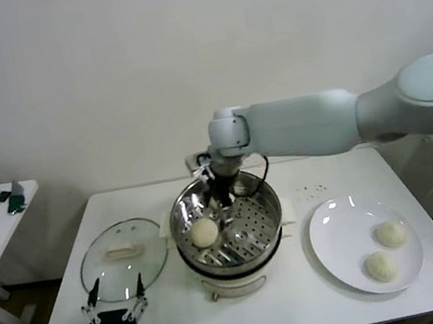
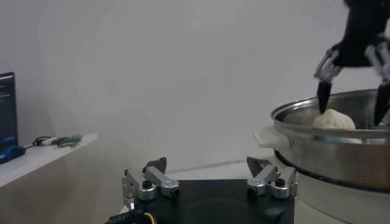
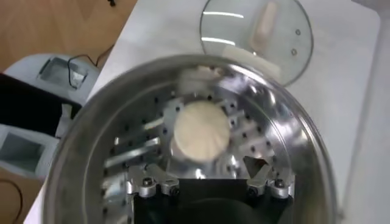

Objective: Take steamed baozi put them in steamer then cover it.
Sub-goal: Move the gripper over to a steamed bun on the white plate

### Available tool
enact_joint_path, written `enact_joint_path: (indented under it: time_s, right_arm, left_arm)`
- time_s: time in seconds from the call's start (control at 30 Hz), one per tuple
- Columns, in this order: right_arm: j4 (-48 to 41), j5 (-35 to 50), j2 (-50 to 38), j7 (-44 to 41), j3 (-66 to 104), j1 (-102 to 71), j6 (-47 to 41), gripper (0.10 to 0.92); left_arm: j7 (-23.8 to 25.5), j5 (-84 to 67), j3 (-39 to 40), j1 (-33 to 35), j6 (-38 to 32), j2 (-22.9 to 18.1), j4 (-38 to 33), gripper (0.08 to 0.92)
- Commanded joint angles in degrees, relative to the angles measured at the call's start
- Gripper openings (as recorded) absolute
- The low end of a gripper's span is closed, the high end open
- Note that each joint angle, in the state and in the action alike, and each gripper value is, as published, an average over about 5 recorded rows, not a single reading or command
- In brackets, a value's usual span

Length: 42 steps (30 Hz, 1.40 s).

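Right gripper [image 1: 221, 199]: wide open above steamer [image 1: 266, 195], one baozi [image 1: 204, 231] resting inside; two baozi [image 1: 390, 234] waiting on plate [image 1: 335, 263]; cover [image 1: 124, 259] on table, steamer uncovered; left gripper [image 1: 113, 301] parked open

The steamer [image 1: 229, 225], a shiny perforated steel basket on a white base, stands mid-table, uncovered. One pale round bun [image 1: 204, 231] sits on its floor, toward the left. Two more buns [image 1: 390, 234] [image 1: 381, 265] lie on the white plate [image 1: 334, 233] to its right. The glass cover [image 1: 125, 259] lies flat on the table to the steamer's left, handle up.
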Motion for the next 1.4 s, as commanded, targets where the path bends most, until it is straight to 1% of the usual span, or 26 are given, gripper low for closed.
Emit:
enact_joint_path:
  time_s: [0.03,0.13,0.3,0.47,0.6,0.8,0.93,1.4]
  right_arm:
    - [11.50,-7.68,-20.04,-5.44,-0.85,9.11,4.65,0.823]
    - [15.68,-10.74,-27.26,-6.30,-1.59,9.57,5.27,0.823]
    - [19.22,-18.92,-37.14,-7.09,-2.04,6.73,6.36,0.823]
    - [20.04,-26.13,-45.09,-6.91,1.04,-1.97,6.66,0.823]
    - [19.18,-30.49,-48.93,-6.72,6.18,-11.88,6.78,0.823]
    - [18.10,-35.24,-52.13,-6.85,16.87,-26.48,6.76,0.823]
    - [17.26,-37.63,-52.66,-7.17,20.55,-31.86,7.21,0.823]
    - [12.83,-41.23,-50.78,-6.92,25.90,-40.23,7.76,0.823]
  left_arm:
    - [-0.08,-0.06,-0.08,-0.36,0.12,-0.07,0.07,0.823]
    - [-0.10,-0.09,-0.21,-0.52,0.19,-0.09,-0.02,0.823]
    - [-0.11,0.04,-0.17,-0.72,0.49,-0.23,-0.14,0.823]
    - [-0.14,0.51,-0.25,-0.45,0.71,-0.74,-0.41,0.823]
    - [-0.15,0.79,-0.40,-0.01,0.73,-1.23,-0.54,0.823]
    - [-0.26,1.13,-0.18,-0.09,1.18,-1.77,-0.51,0.823]
    - [-0.33,1.38,-0.02,-0.24,1.34,-2.00,-0.19,0.823]
    - [-0.47,1.59,0.11,-1.14,1.44,-2.43,1.37,0.823]
